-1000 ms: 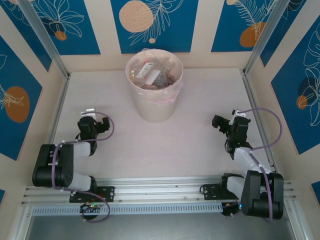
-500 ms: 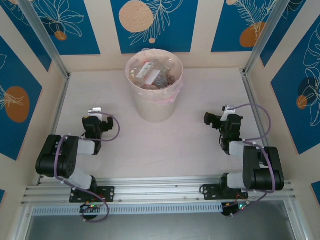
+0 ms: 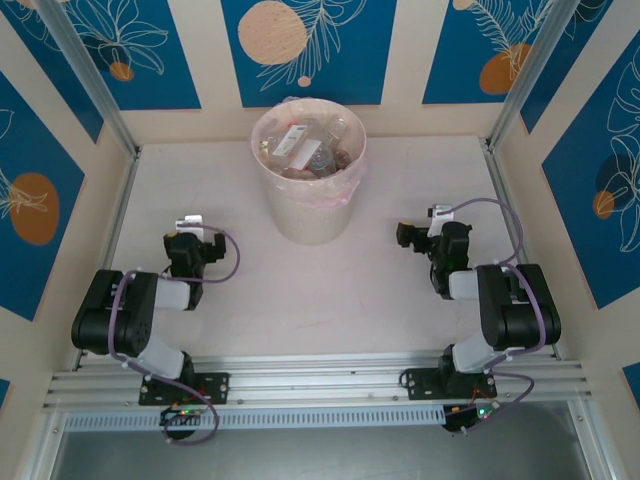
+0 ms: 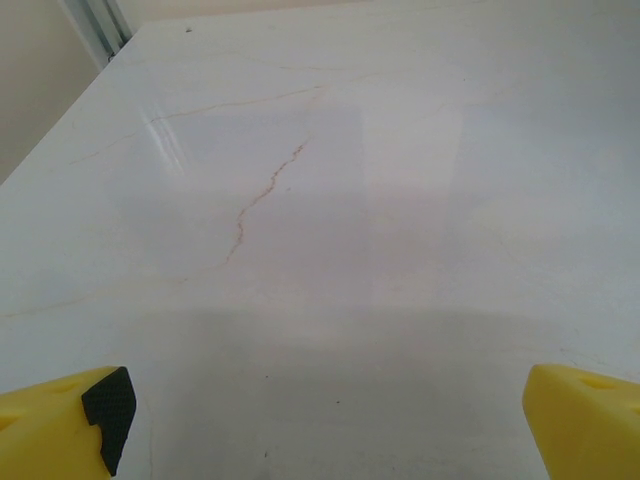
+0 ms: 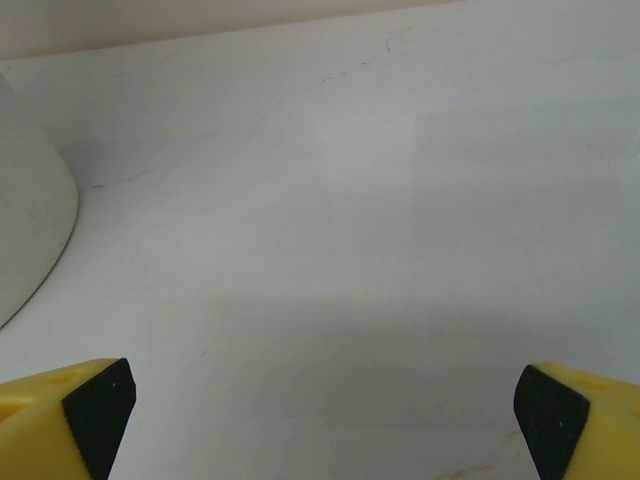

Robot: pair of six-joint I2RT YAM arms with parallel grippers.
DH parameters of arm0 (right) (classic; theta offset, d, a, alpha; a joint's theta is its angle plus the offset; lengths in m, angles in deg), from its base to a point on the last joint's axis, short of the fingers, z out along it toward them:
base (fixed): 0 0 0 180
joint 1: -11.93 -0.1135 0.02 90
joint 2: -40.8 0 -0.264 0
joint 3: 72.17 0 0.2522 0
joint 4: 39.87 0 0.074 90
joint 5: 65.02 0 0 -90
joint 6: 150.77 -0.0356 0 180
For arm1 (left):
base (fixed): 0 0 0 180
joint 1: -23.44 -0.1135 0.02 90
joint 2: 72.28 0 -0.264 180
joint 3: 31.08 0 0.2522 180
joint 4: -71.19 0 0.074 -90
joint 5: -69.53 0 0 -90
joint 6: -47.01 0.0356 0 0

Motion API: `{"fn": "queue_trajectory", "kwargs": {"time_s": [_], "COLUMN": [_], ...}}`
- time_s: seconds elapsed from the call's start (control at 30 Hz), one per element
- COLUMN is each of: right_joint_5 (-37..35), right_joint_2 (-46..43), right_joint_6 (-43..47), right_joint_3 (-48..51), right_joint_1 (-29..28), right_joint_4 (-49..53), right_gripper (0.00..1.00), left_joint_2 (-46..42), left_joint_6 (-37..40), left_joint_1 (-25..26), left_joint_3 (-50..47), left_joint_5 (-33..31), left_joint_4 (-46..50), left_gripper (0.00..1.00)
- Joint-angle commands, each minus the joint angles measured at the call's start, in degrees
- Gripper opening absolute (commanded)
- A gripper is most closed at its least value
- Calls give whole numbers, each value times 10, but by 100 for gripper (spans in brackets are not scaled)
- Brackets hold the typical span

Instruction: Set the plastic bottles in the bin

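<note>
Seen from the top external camera, the bin (image 3: 306, 215) stands at twelve o'clock on the table (image 3: 400, 170), close to the back wall. The plastic bottles (image 3: 305, 148) are heaped inside it, up to about the level of the pinkish liner at the rim. Every bottle I can make out is in that heap, though the jumble is too small to count. The left gripper (image 3: 190, 228) sits at about nine o'clock from the table's middle and the right gripper (image 3: 412, 236) at about three o'clock. Both are low, near their own bases and well apart from the bin, and neither carries anything. In the left wrist view the left gripper (image 4: 325, 420) has its yellow fingers (image 4: 60, 420) spread to the frame's lower corners. Between them is bare pale table (image 4: 420, 150) crossed by a thin brown vein. In the right wrist view the right gripper (image 5: 325, 420) is spread just as wide with nothing between its fingers (image 5: 70, 405). The bin's cream wall (image 5: 25, 200) curves in at nine o'clock, and bare table (image 5: 400, 200) lies ahead. By my judgement the sorting is finished or very nearly so. What is left, if anything, is a check for a stray bottle hidden behind the arms or the bin.
</note>
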Motion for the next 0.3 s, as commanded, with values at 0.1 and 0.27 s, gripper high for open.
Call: {"fn": "queue_trajectory", "kwargs": {"time_s": [0.1,0.27], "right_joint_5": [4,4], "right_joint_2": [-3,-4], "right_joint_6": [6,7], "right_joint_3": [-11,-10], "right_joint_1": [4,4], "right_joint_4": [2,0], "right_gripper": [99,99], "left_joint_2": [-2,-3], "left_joint_6": [6,6], "left_joint_1": [5,5], "left_joint_3": [7,8], "left_joint_5": [-6,-6], "left_joint_4": [-19,-18], "left_gripper": [100,100]}}
